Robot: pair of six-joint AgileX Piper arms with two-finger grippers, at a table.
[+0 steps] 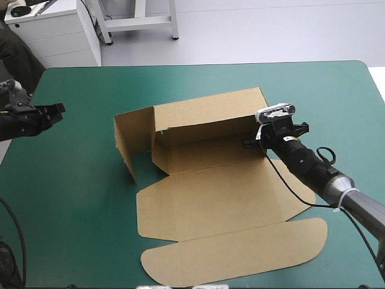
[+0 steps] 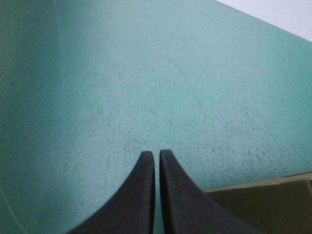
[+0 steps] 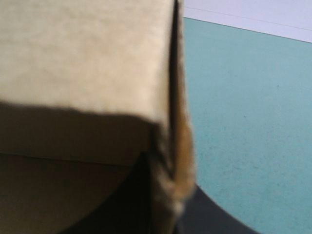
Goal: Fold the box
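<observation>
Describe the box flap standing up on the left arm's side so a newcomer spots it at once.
On the teal-green table, the brown box sits mid-table, back wall raised. At that wall's end nearer the left tool, the flap stands upright, angled toward the near edge; the front panels lie flat.

My high camera looks down from behind over the whole table (image 1: 84,205), box (image 1: 222,192) central. I have the left wrist camera at the table's ten o'clock, skimming the teal-green cover (image 2: 146,73) and catching a box corner. The right wrist camera, at the box's two o'clock, hugs its wall.
</observation>
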